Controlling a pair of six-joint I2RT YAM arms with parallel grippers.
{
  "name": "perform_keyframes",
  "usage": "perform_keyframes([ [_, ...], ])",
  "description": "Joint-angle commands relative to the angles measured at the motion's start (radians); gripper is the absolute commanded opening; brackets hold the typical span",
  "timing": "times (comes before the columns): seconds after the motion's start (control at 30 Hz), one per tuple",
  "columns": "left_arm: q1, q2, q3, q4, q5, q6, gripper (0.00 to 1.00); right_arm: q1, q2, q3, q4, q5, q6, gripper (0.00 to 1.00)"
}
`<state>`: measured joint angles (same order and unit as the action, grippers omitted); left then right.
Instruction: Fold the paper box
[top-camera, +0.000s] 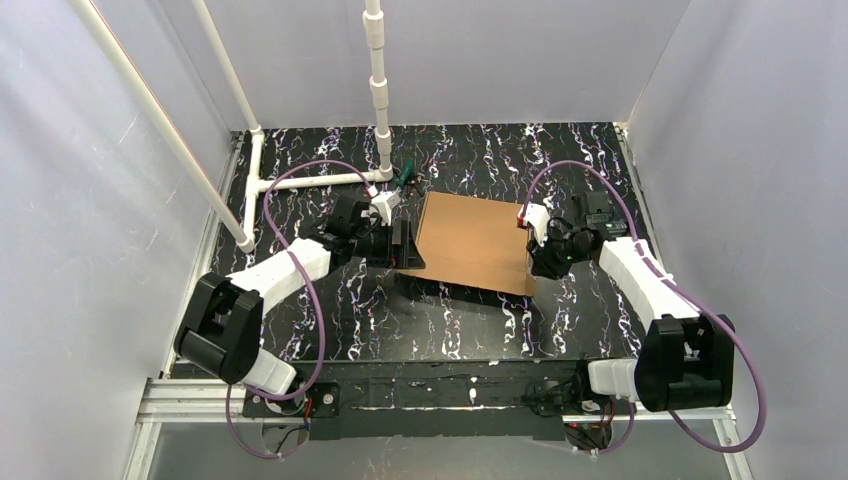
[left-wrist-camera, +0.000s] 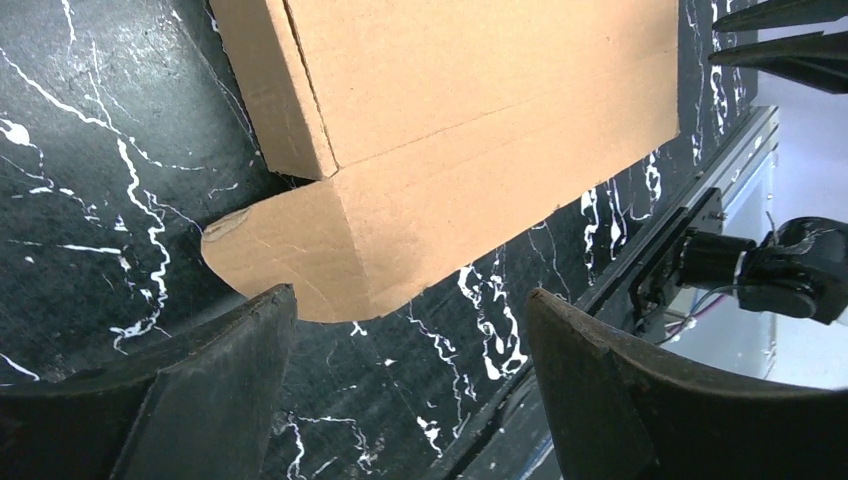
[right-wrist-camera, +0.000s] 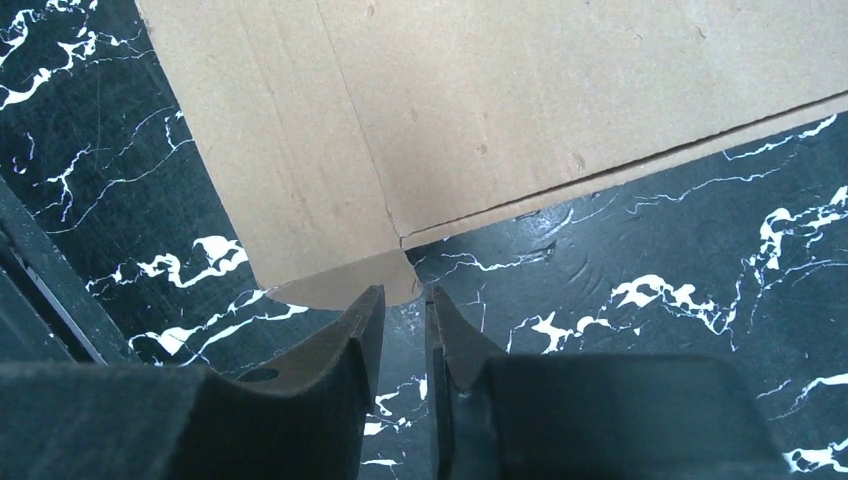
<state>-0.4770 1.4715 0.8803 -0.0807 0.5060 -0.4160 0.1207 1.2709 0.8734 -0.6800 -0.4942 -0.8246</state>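
The paper box (top-camera: 470, 240) lies mid-table (top-camera: 480, 330), flat and closed-looking, between the two arms. The left gripper (left-wrist-camera: 410, 300) stands released, jaws wide apart, just short of the box's rounded corner flap. The right gripper (right-wrist-camera: 403, 295) has its jaws almost together, a slim gap grasping nothing, tips by a rounded tab

Inventory, top view:

1. Black slab table top with white marble-like veining (top-camera: 480, 330), filling the floor of the bay.
2. White plastic pipe frame: jointed upright pipe (top-camera: 379, 90) at 12 o'clock; long slanted pipe (top-camera: 160, 120) at 10 o'clock; short horizontal pipe (top-camera: 345, 179) lying on the table between their feet.
3. Small green item (top-camera: 405, 176) just beside the upright's foot, too small to identify.
4. Pale grey enclosure walls (top-camera: 90, 200) at 9, 12 and 3 o'clock.
5. Silver aluminium rail (top-camera: 190, 400) along the 6 o'clock edge.
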Motion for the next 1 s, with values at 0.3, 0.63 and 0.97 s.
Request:
perform_keyframes([
  [0.3,0.003,0.082,-0.004,0.066,0.038,0.048,0.79,0.011,0.056,-0.023,0.040,0.002,0.077,0.32],
  [0.63,-0.003,0.152,0.025,0.137,0.121,-0.022,0.71,0.055,0.111,-0.033,0.063,0.047,0.094,0.32],
  [0.97,-0.008,0.163,0.031,0.123,0.151,-0.110,0.59,0.069,0.120,-0.030,0.066,0.055,0.096,0.32],
])
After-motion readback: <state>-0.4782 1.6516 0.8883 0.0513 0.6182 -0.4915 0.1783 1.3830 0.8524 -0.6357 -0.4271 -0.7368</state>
